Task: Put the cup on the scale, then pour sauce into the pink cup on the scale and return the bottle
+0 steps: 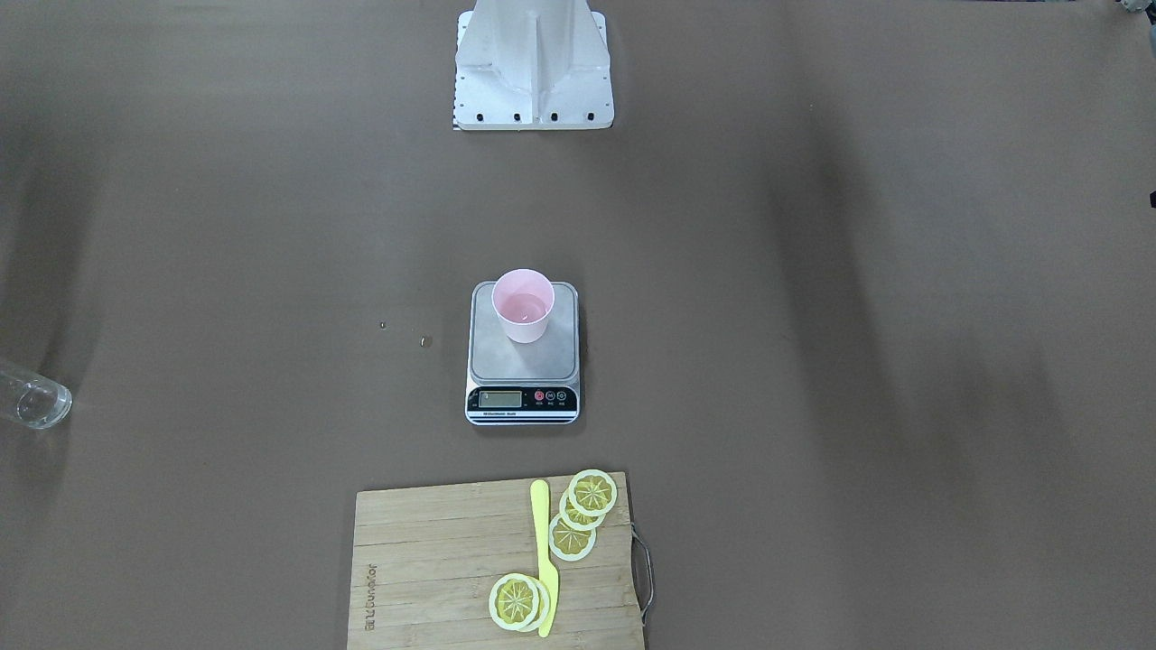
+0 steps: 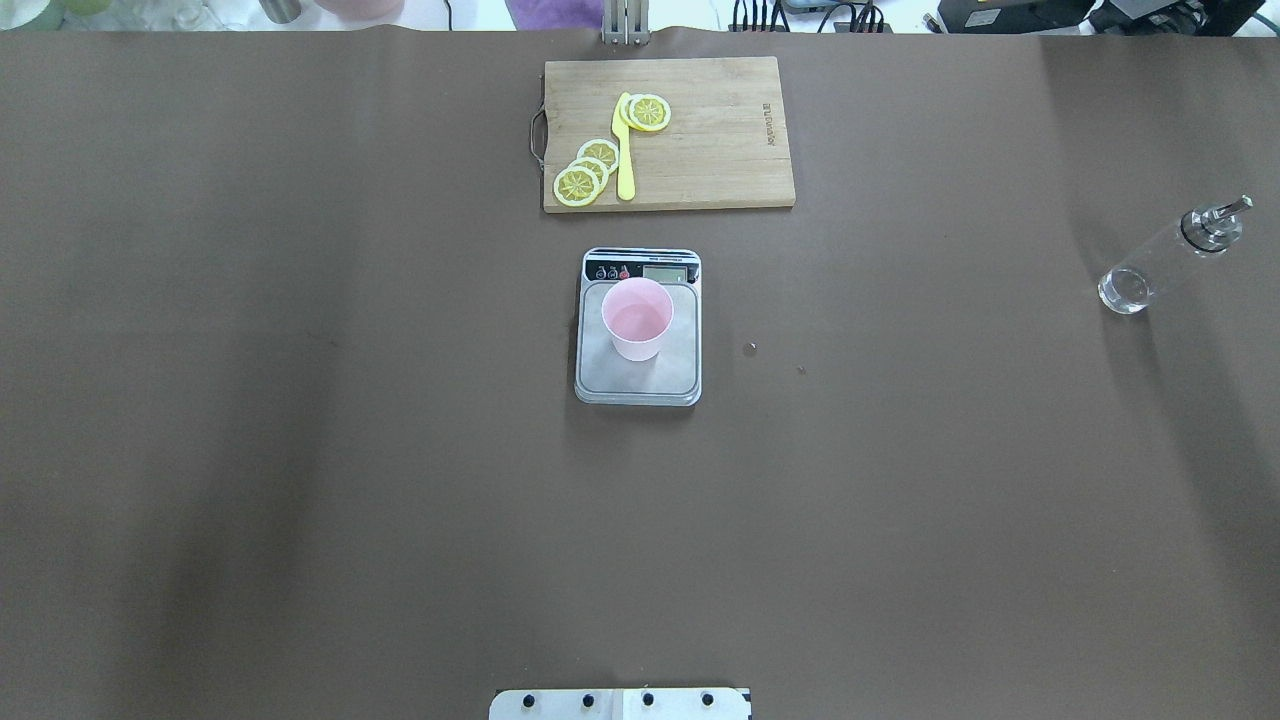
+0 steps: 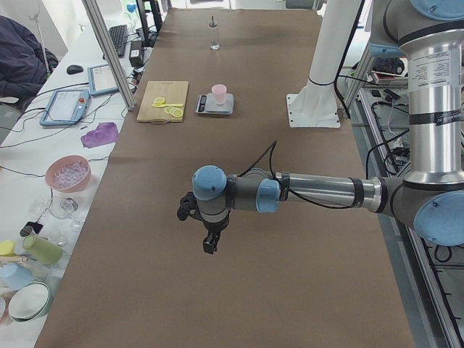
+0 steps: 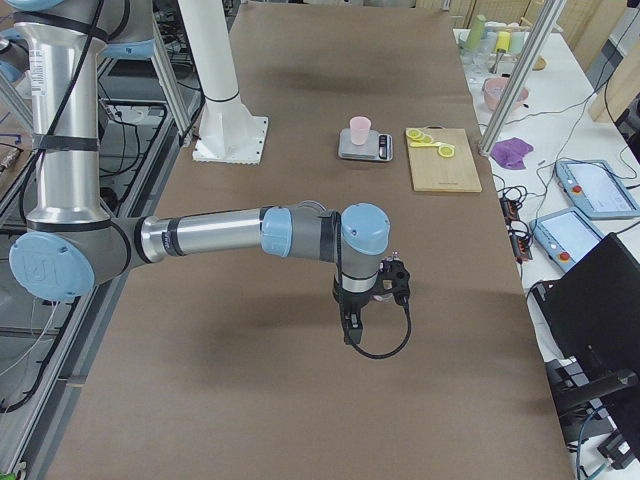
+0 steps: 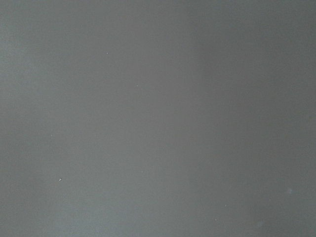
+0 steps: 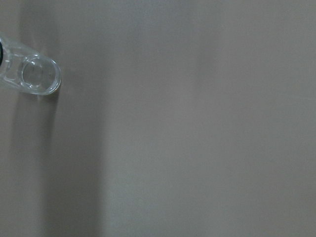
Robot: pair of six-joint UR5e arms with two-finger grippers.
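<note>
Bottle (image 2: 1165,262) upright, long axis vertical, spout up. Cup (image 2: 637,318) upright on scale (image 2: 638,385). Left hand (image 3: 209,245), right hand (image 4: 351,333): cannot tell whether open or closed.

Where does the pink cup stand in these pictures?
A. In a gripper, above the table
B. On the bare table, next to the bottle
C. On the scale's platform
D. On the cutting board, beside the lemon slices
C: the cup stands upright on the scale, away from its display end, apart from the board and far from the bottle.
</note>
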